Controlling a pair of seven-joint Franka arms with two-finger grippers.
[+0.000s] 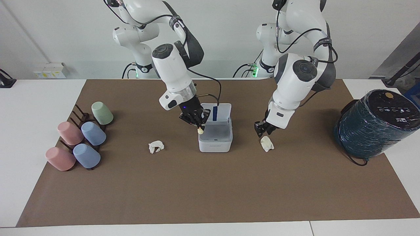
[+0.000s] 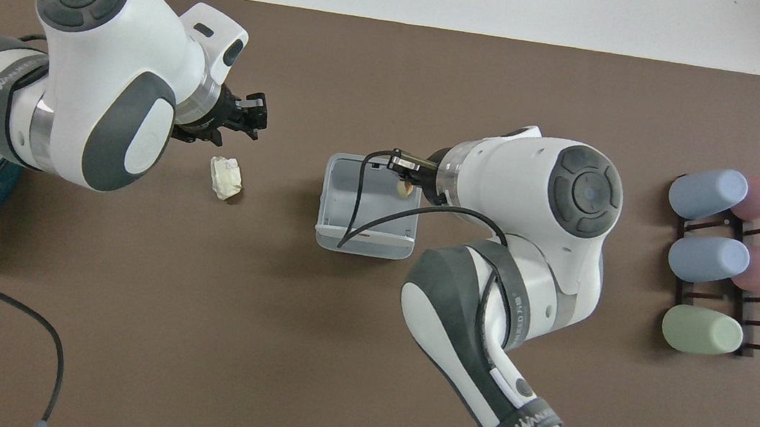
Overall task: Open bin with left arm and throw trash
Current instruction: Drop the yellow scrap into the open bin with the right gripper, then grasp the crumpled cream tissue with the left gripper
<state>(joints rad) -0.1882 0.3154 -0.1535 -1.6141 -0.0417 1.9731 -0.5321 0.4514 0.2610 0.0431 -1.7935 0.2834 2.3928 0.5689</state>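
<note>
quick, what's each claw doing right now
Left claw: open, empty, over a white wad.
Right claw: shut on the yellowish wad, at the open bin.
</note>
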